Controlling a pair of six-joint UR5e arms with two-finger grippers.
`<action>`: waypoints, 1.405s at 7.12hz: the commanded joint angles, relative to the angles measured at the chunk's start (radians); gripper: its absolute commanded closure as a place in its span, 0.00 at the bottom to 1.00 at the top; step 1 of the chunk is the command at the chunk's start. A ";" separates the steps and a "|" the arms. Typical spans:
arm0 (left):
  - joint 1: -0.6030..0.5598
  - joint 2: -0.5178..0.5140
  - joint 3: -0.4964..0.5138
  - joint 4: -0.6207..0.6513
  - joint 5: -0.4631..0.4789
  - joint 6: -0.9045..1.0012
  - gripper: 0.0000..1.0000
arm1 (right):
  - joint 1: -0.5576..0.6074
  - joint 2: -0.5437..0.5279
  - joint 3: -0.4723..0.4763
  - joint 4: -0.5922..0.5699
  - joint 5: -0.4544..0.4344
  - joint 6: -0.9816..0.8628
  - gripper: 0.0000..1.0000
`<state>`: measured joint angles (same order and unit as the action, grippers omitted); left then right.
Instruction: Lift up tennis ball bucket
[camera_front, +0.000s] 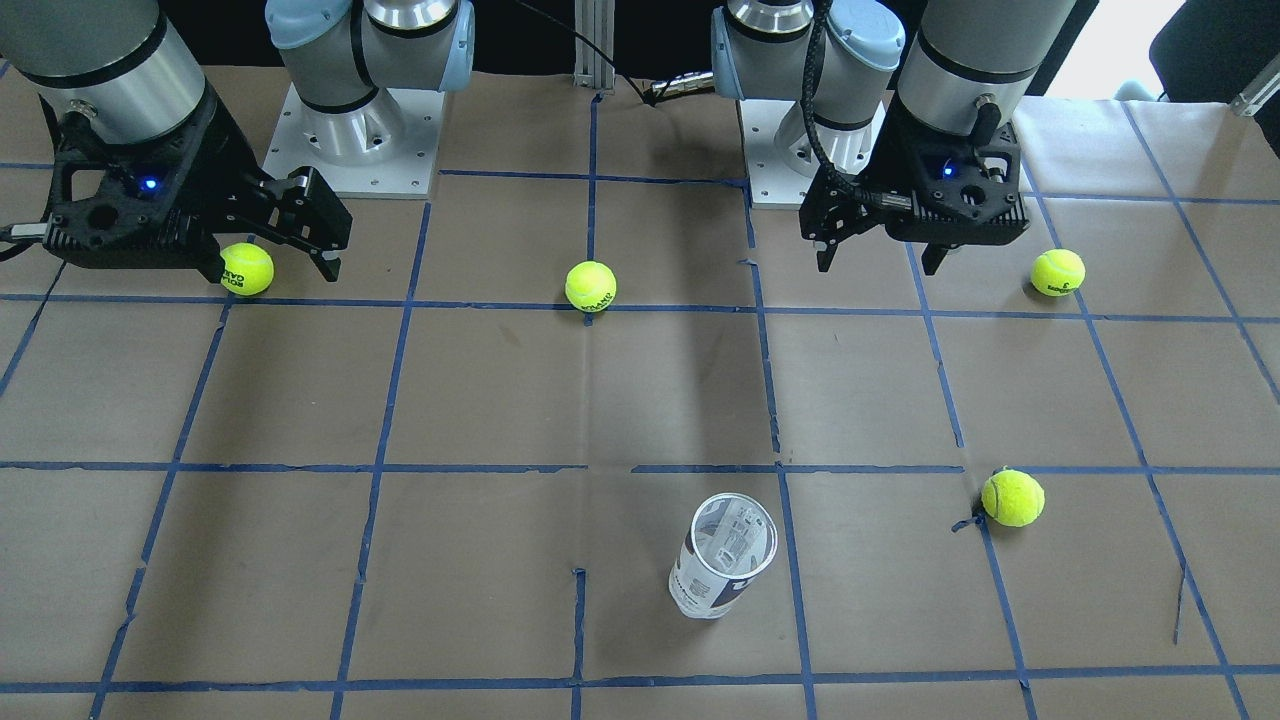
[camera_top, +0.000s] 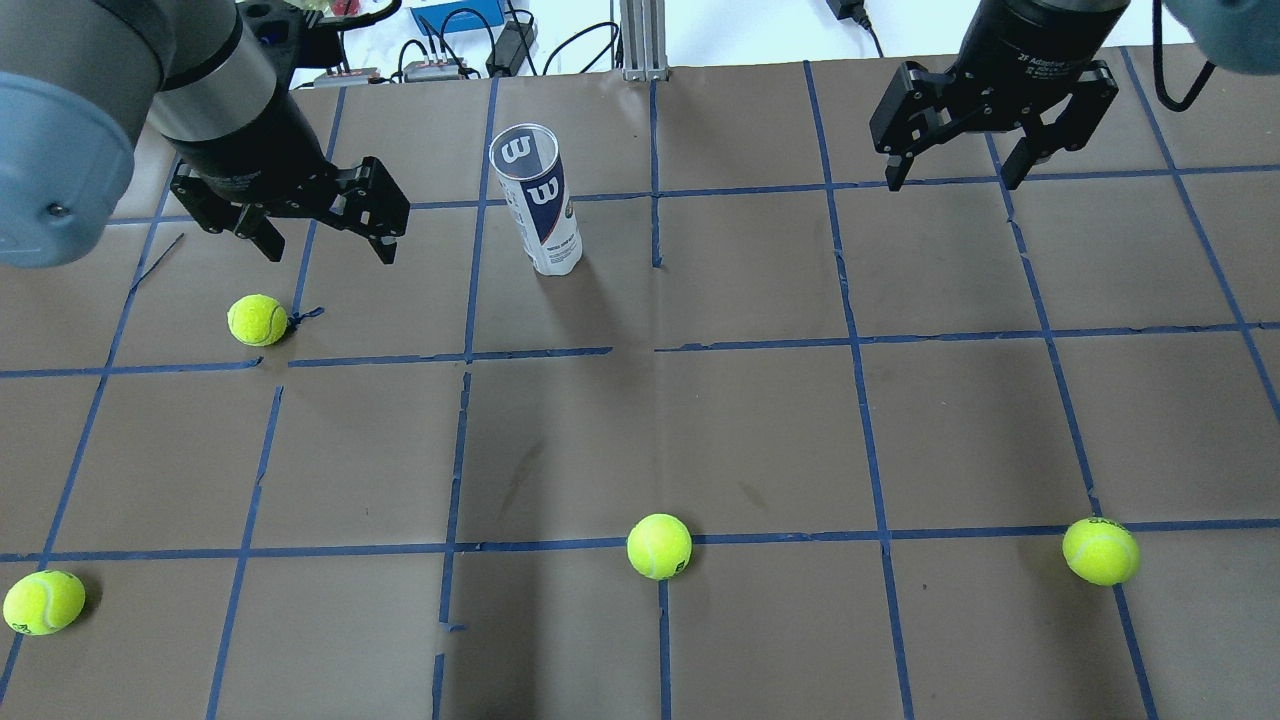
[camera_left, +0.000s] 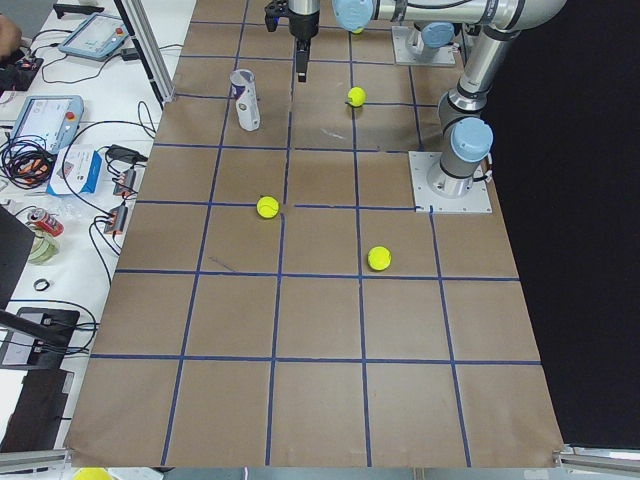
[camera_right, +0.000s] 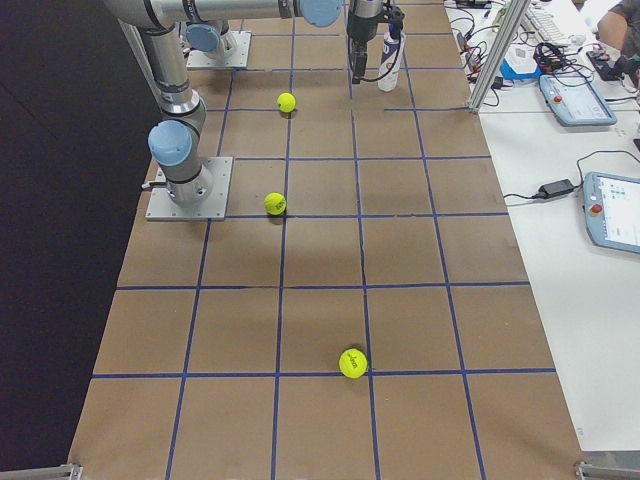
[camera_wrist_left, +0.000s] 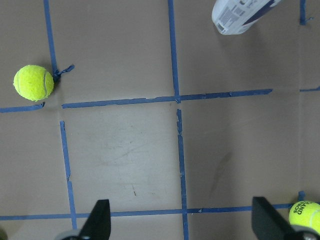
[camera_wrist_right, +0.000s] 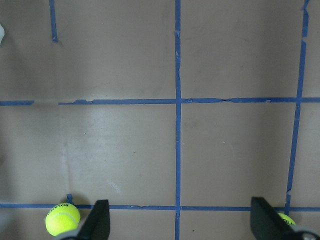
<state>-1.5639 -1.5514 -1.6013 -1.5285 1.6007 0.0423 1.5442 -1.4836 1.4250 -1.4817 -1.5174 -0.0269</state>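
The tennis ball bucket (camera_top: 540, 200) is a clear can with a white and navy label, standing upright and empty on the brown paper at the far middle of the table. It also shows in the front-facing view (camera_front: 722, 560) and at the top right of the left wrist view (camera_wrist_left: 240, 15). My left gripper (camera_top: 312, 238) is open and empty, hovering to the left of the bucket, well apart from it. My right gripper (camera_top: 955, 180) is open and empty, hovering far to its right. The left wrist view shows the left fingertips (camera_wrist_left: 100, 220) spread wide over bare paper.
Several yellow-green tennis balls lie loose: one (camera_top: 257, 320) to the left of the bucket, one (camera_top: 659, 546) at the near middle, one (camera_top: 1100, 551) near right, one (camera_top: 43, 602) near left. Blue tape lines grid the paper. Cables and devices sit beyond the far edge.
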 joint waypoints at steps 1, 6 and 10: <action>0.015 -0.005 0.009 0.042 -0.059 -0.039 0.00 | 0.007 -0.006 -0.001 -0.012 0.000 -0.010 0.00; 0.018 -0.039 0.070 0.036 -0.050 -0.048 0.00 | 0.027 -0.026 0.003 -0.032 -0.001 -0.019 0.00; 0.018 -0.045 0.081 0.019 -0.051 -0.039 0.00 | 0.027 -0.012 0.012 -0.032 0.005 -0.025 0.00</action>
<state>-1.5468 -1.5965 -1.5209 -1.5084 1.5516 0.0013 1.5706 -1.4989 1.4368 -1.5139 -1.5169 -0.0522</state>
